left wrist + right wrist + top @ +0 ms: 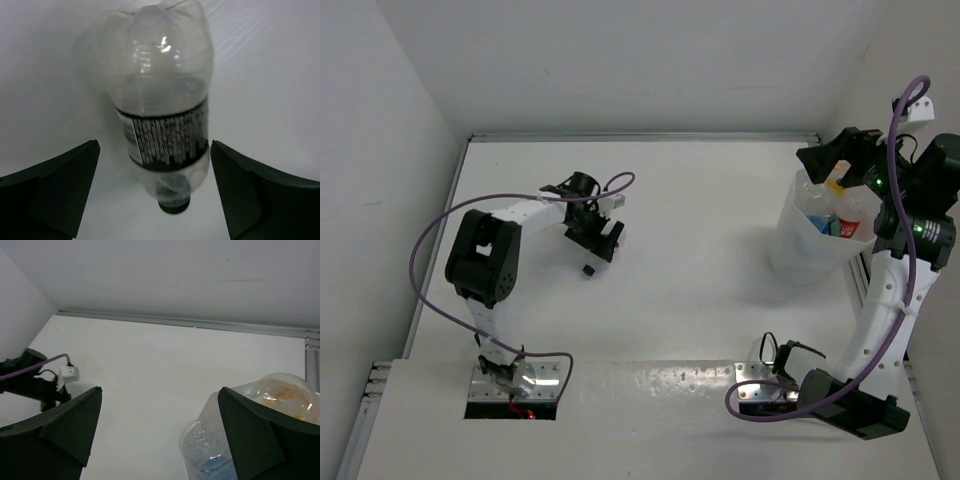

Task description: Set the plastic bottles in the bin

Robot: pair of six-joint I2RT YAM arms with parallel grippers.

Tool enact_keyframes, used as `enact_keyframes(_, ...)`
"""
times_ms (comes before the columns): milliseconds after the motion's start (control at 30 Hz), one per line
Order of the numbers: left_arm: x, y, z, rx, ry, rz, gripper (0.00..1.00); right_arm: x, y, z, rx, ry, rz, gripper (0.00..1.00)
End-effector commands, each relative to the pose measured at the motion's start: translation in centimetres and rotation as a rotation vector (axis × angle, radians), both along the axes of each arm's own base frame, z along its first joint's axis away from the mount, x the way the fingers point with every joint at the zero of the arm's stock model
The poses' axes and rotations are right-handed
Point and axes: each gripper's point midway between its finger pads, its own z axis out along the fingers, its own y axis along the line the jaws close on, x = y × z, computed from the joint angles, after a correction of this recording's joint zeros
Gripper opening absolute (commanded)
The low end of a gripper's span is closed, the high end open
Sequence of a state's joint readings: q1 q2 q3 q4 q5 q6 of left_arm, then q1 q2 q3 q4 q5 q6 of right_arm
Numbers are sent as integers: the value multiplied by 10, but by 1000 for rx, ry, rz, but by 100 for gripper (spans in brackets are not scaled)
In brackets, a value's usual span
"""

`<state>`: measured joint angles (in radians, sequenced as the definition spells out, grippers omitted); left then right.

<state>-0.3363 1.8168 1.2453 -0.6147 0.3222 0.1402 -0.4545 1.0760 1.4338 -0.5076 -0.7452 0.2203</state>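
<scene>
The desk (700,260) is plain white. The clear bottle (165,75) has a black label (167,142) covered in fine white print, and a black cap (174,204). The bin (798,250) is translucent white, with blue, red and yellow patches showing inside. In the right wrist view there is an orange-tinged bottle (286,394) and a blue-labelled bottle (206,452). All jaws are matte black. The arms (885,300) are white and black, and their cables (413,265) are purple.

Both arms are built of white links with bulky black joint housings. A purple cable (420,250) loops along each. The left arm (495,260) sits on a silver base plate (542,377) with red wiring beside it. The right arm (890,290) shows green lights (918,228). The fingers (50,190) are matte black wedges.
</scene>
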Motion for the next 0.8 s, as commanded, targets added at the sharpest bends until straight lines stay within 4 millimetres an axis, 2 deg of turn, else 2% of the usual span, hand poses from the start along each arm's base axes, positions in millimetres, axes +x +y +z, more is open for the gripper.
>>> enact_keyframes(0, 10, 3, -28, 65, 31, 78, 100, -9, 16, 6, 46, -10, 63, 96)
enact_keyframes(33, 10, 3, -35, 66, 48, 91, 96, -9, 18, 4, 47, -6, 74, 96)
enact_keyframes(133, 18, -4, -33, 57, 26, 83, 79, -12, 22, 1, 58, 6, 98, 96)
enact_keyframes(167, 21, -7, -29, 48, 16, 71, 59, -12, 24, 2, 62, 3, 108, 96)
enact_keyframes(233, 28, -12, -7, -8, -20, 53, 42, -13, 30, -1, 72, 11, 139, 96)
enact_keyframes(267, 32, -16, 12, -59, -58, 27, 35, -15, 38, 0, 99, 14, 168, 96)
enact_keyframes(300, 36, -28, 41, -191, -84, -6, 33, -14, 40, 3, 100, -5, 179, 96)
enact_keyframes(333, 37, -35, 85, -281, -167, -39, 32, -15, 48, 0, 127, -2, 221, 96)
enact_keyframes(367, 39, -44, 116, -370, -220, -56, 30, -16, 56, 1, 154, 3, 248, 96)
enact_keyframes(400, 28, -60, 170, -511, -287, -140, 30, -10, 59, -1, 189, 7, 270, 96)
enact_keyframes(433, 21, -69, 200, -591, -320, -185, 29, -15, 77, 3, 193, 1, 328, 96)
enact_keyframes(467, 18, -80, 235, -697, -360, -208, 26, -13, 84, 2, 204, 8, 356, 96)
enact_keyframes(533, -10, -101, 291, -881, -370, -330, 25, -10, 99, 12, 221, -22, 428, 96)
enact_keyframes(567, -22, -107, 315, -950, -383, -368, 25, -18, 125, 12, 280, 19, 514, 96)
enact_keyframes(600, -28, -115, 347, -1050, -394, -386, 25, -18, 133, 18, 279, -9, 556, 98)
enact_keyframes(633, -40, -123, 358, -1091, -372, -415, 25, -19, 151, 20, 287, -13, 631, 99)
enact_keyframes(667, -46, -129, 371, -1139, -330, -418, 25, -20, 157, 35, 324, -43, 661, 99)
enact_keyframes(733, -65, -140, 393, -1197, -296, -478, 25, -21, 169, 44, 432, 25, 713, 99)
enact_keyframes(767, -79, -144, 408, -1234, -311, -521, 25, -25, 172, 61, 416, -52, 746, 99)
